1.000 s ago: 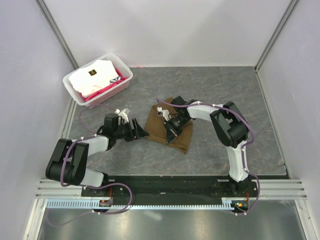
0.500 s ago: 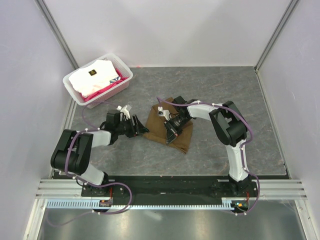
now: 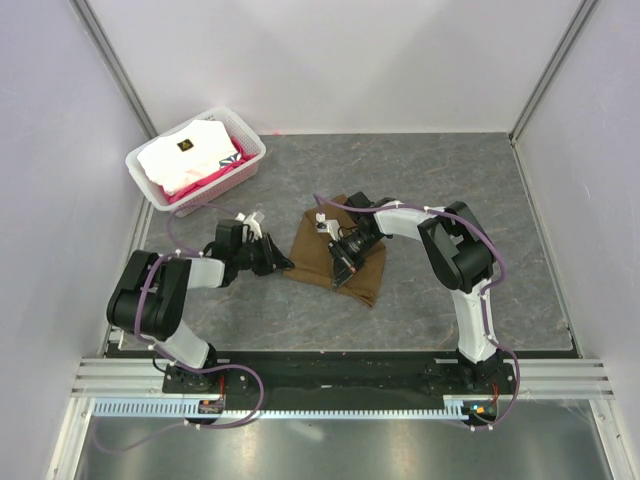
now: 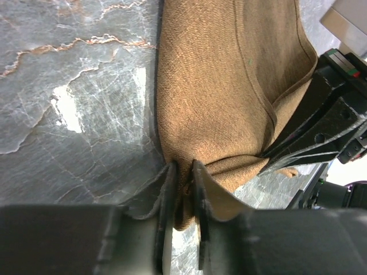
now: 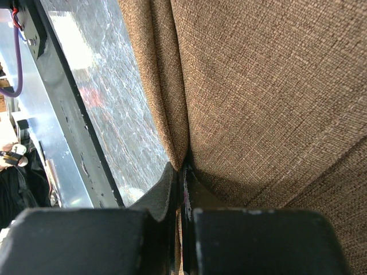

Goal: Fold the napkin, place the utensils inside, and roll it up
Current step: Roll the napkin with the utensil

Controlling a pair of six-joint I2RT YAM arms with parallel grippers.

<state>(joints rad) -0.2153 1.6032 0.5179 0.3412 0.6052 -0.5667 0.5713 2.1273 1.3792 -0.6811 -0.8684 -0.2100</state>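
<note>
Napkin [image 3: 312, 250], brown and folded, lies at the middle of the table [image 3: 450, 200]. Left gripper [image 4: 183, 172]: jaws narrow, pinching the napkin's left edge. Right gripper [image 5: 182, 172]: jaws almost together, clamping a fold of the napkin at its near edge. Both grippers rest low on the table.

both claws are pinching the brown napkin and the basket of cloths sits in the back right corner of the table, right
Not quite. The basket of cloths sits in the back left corner of the table, not the back right; the top external view shows it. The rest holds: the left claw and the right claw are both pinching the brown napkin.
</note>
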